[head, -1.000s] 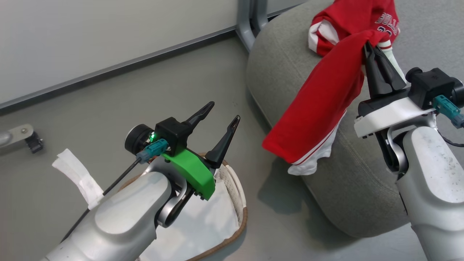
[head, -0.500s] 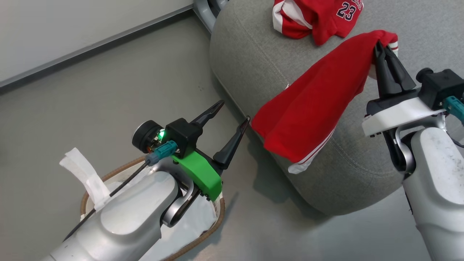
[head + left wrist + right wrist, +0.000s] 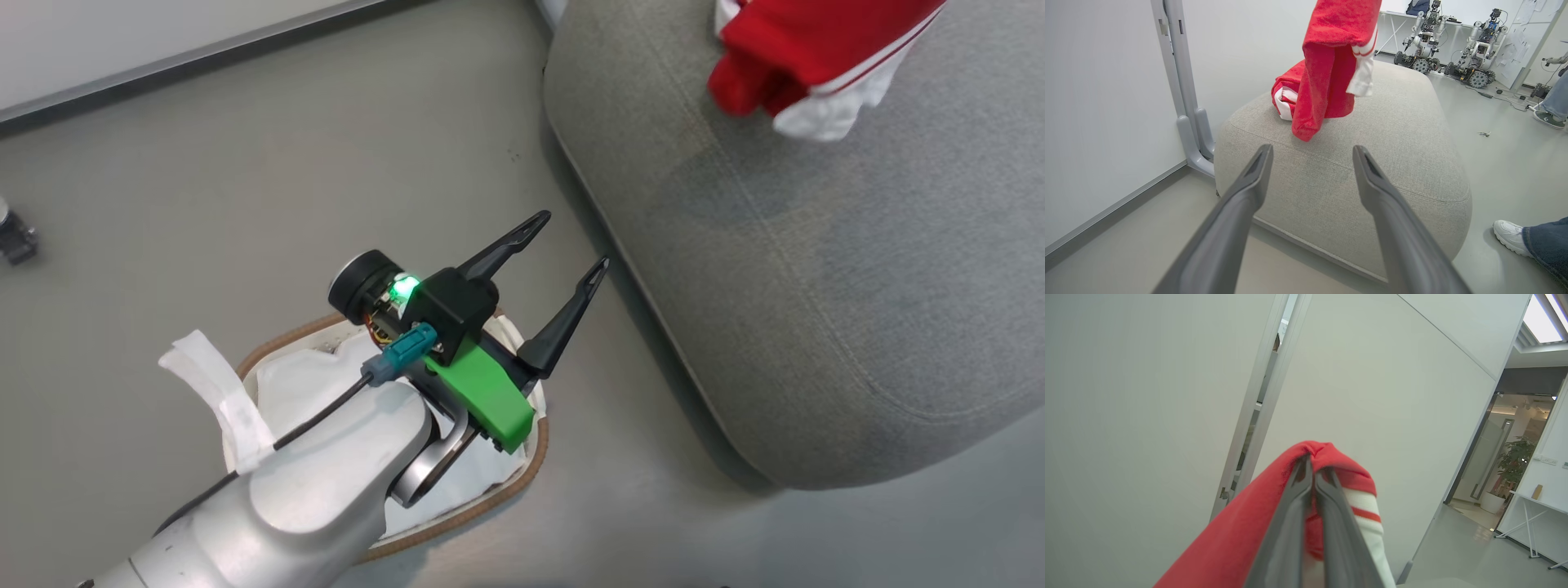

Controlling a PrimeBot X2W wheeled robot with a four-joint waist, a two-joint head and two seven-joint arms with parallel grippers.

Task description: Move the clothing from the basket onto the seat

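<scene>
Clothing status: one soft bright red garment with white stripe trim hangs from the right gripper, whose two dark fingers are clenched on a fold of the fabric. Its lower end hangs over the large rounded grey woven-fabric seat; contact with the seat cannot be determined. A second red-and-white garment lies bunched on the seat top just behind it. The left gripper is released, jaws spread wide and holding nothing, above the small oval white lattice basket with brown woven rim. The basket stands on the floor near the seat and contains a plain white liner sheet.
</scene>
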